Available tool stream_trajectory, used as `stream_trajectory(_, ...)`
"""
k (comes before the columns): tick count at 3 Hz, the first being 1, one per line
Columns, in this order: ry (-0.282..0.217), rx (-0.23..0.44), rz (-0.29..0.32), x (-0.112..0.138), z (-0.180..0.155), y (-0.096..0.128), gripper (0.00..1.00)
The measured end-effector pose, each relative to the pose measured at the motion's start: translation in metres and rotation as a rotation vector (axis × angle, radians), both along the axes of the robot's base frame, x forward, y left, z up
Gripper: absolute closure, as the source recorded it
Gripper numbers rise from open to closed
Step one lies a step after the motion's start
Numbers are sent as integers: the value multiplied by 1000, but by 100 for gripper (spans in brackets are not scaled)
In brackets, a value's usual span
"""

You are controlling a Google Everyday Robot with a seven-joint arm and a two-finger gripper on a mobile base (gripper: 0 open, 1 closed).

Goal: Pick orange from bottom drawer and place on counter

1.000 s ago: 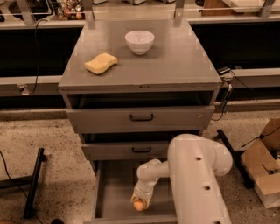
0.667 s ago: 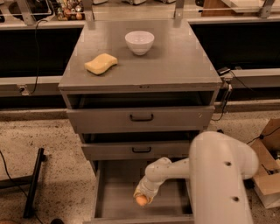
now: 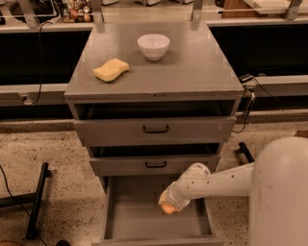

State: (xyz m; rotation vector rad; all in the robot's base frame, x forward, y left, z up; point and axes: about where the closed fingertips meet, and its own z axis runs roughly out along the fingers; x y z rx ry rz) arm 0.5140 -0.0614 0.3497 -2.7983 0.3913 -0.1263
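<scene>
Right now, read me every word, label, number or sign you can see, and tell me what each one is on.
No text can be read anywhere.
The counter, white bowl, yellow sponge and drawer fronts: no print on them.
Small items on the back shelf: too blurred to read.
The hand, holding the orange over the open bottom drawer: no marking shows.

floor: speckled beige terrazzo all around you, in warm light
behind: a long grey rail runs left and right, with a dark recess above it
left: black metal stand leg on the floor
right: black cable hanging off the rail
top edge: back-bench clutter, too blurry to name
gripper: low over your open bottom drawer
</scene>
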Motion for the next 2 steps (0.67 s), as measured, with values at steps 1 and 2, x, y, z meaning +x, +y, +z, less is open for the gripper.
stream_trajectory(1,15,6,-36,-7,50,-26,100)
stream_trajectory(2,44,18,-32,-20,53,-40,100)
